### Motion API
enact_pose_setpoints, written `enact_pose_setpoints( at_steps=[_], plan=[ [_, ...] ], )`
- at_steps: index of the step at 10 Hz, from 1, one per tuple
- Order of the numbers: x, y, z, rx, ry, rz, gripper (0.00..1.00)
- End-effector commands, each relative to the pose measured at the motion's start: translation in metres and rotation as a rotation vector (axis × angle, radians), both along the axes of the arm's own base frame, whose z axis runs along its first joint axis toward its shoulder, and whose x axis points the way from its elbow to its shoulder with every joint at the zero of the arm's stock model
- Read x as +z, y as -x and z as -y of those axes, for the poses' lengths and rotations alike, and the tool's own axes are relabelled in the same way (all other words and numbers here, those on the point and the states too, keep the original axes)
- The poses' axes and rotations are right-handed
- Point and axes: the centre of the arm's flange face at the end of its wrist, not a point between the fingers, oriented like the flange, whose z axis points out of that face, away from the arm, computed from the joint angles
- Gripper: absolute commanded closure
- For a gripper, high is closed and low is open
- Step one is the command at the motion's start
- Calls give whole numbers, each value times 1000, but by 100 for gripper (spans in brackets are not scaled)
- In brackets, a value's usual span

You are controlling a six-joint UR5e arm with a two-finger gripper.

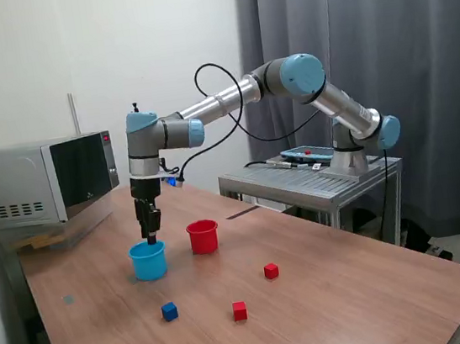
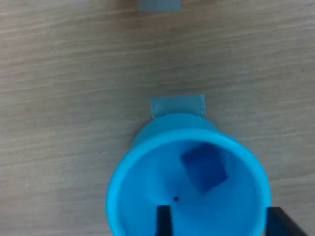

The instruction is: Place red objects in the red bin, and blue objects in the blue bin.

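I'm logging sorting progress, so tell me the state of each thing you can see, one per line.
gripper: open, fingers just above the blue cup's mouth, holding nothing
blue cup: upright, one blue cube lying tilted inside
red cup: upright, contents not visible
second blue cube: loose on the table
two red cubes: loose on the table, apart
microwave: door closed

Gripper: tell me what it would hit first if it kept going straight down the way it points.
The gripper points down into the light blue cup. Going straight on, it would probably meet the cup's rim first, with one finger; the wrist view leaves depth unclear.
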Motion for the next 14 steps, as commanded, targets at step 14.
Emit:
enact_pose_setpoints(
  at_steps=[14],
  plan=[
    [27,7,175,195,-2,-24,0]
  ],
)
